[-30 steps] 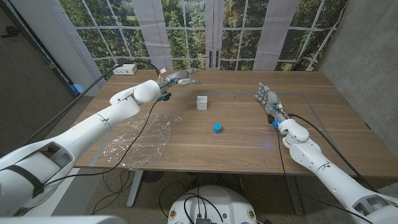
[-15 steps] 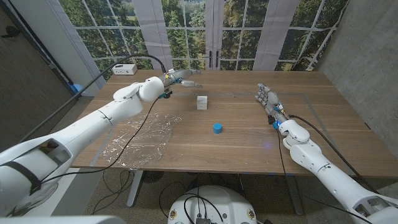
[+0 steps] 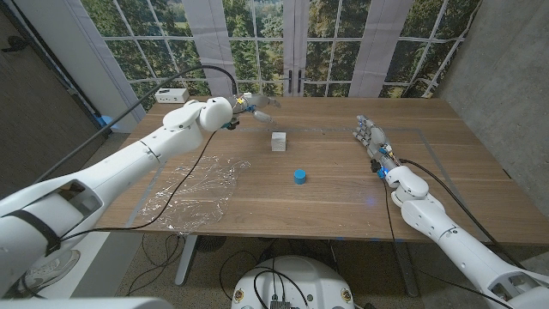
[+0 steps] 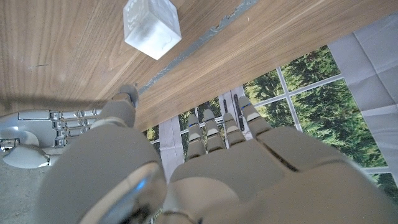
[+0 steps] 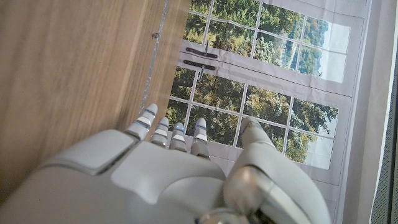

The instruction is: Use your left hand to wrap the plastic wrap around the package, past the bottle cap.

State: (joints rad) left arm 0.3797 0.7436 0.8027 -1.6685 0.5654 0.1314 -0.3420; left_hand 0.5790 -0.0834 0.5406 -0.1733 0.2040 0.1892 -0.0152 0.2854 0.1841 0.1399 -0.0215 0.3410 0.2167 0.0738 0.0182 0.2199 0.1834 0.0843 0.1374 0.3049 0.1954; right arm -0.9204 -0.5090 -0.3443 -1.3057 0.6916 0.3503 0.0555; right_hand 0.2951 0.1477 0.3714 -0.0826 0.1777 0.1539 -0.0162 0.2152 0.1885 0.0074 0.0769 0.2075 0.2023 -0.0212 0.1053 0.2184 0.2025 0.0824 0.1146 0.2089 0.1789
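A small white package (image 3: 279,141) stands mid-table, and a blue bottle cap (image 3: 299,176) lies a little nearer and to its right. The clear plastic wrap (image 3: 193,184) lies crumpled and spread over the table's left front. My left hand (image 3: 256,103) hovers over the far side of the table, beyond and left of the package, fingers stretched out and holding nothing. In the left wrist view the package (image 4: 152,26) sits past the fingertips (image 4: 214,127) of the left hand (image 4: 205,174). My right hand (image 3: 369,136) stands at the right with fingers apart; its back (image 5: 161,180) is empty too.
A white box (image 3: 174,94) with cables sits at the table's back left corner. A black cable runs along my left arm. A faint tape line (image 3: 334,129) crosses the wood behind the package. Bare wood (image 3: 343,184) lies between the cap and my right arm.
My left hand has turned at the wrist and barely shifted, still beyond and left of the package. The wrap, package, cap and right hand have stayed put.
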